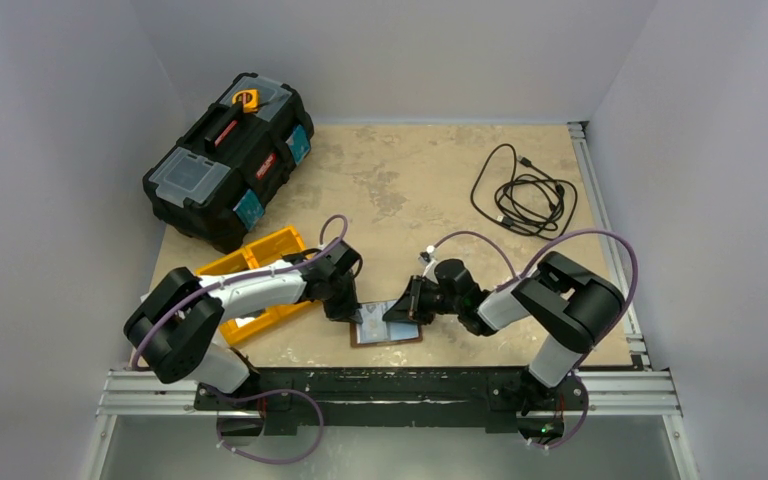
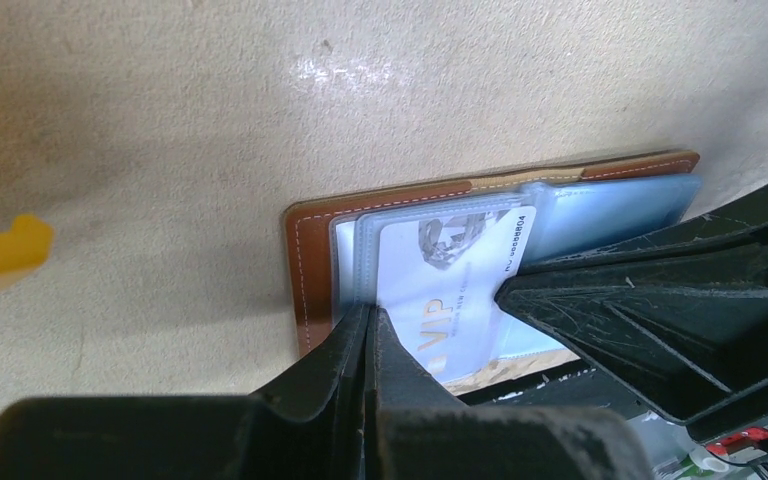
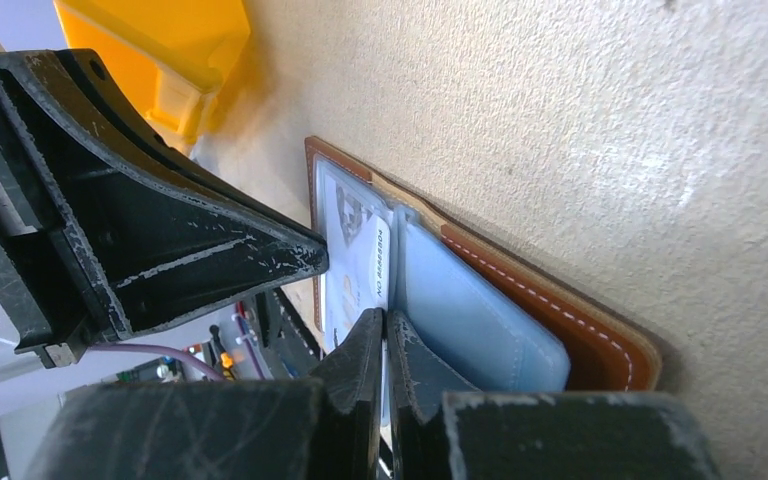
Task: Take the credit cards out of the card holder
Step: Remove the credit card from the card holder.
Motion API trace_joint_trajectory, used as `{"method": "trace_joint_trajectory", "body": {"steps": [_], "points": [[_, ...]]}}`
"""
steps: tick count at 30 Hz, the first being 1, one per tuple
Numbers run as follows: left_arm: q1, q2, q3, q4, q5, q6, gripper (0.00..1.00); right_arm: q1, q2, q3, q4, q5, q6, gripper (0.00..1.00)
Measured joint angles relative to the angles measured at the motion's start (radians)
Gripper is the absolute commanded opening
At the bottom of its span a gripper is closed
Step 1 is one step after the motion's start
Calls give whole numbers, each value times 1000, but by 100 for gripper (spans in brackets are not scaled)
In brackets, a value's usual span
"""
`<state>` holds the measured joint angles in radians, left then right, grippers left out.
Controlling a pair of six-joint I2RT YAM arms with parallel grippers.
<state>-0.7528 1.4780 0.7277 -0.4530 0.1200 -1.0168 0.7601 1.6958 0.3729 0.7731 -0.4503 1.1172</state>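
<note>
Top external: high at the near edge, facing down over the whole desk.
Wrists: close, opposed, both sharing the open card holder.

Card holder lies unfolded at the bench's near edge. Left tool sits on its left half, right tool at its middle fold, with a card in its left pocket. Tray is just left of it, toolbox far behind-left, cable well behind-right.

toolbox far left | yellow tray near-left | cable far right
</note>
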Motion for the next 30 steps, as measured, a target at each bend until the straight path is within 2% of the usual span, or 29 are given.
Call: {"method": "trace_joint_trajectory", "body": {"steps": [9,13,15,17,20,30], "points": [[0,2,0,3,-1,-13,0,-7,-42,1,-77,17,-26,1],[0,2,0,5,-1,-13,0,-8,-41,12,-97,13,-41,17],[0,3,0,7,0,-13,0,-8,-39,22,-105,12,-49,20],[1,4,0,7,1,-13,0,-8,-31,29,-100,5,-51,18],[3,4,0,8,3,-13,0,-8,-5,40,-81,-12,-51,10],[5,8,2,6,6,-13,0,-11,19,41,-56,-30,-45,0]]}}
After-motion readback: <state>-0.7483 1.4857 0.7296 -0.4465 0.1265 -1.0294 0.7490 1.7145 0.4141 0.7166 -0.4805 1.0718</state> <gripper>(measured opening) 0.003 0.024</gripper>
